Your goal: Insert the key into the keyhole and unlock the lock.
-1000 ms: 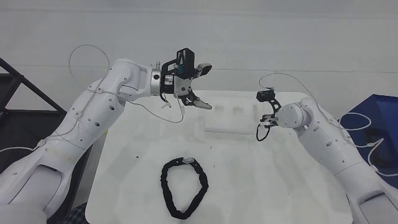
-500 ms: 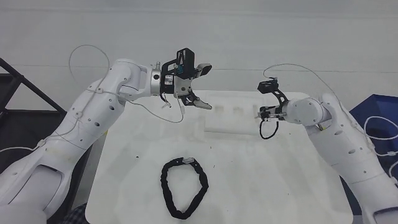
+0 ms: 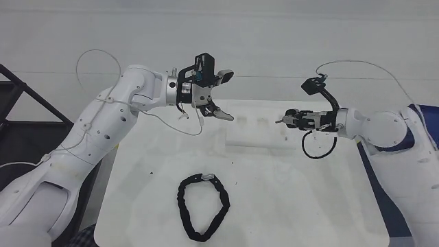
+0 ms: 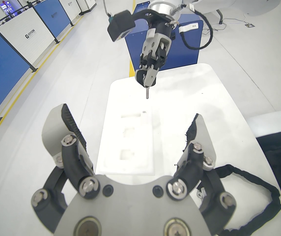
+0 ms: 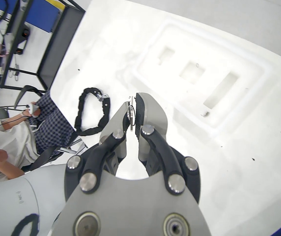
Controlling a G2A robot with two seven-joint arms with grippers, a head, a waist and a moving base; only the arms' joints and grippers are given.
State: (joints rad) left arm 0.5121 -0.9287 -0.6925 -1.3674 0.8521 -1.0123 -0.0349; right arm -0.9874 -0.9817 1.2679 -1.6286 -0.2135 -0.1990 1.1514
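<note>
The right pincer (image 5: 132,104) is clamped on the key (image 5: 131,116) above the foam tray (image 3: 247,137); the left pincer (image 4: 130,114) gapes wide, empty. The chain lock (image 3: 202,206) lies well apart, near the front edge of the bench (image 3: 309,199). Best the left steadies its cylinder (image 3: 207,177) so the key enters squarely

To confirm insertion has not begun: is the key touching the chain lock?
Apart. The right wrist view shows the key pinched in the right gripper, bare table between it and the chain lock.
</note>
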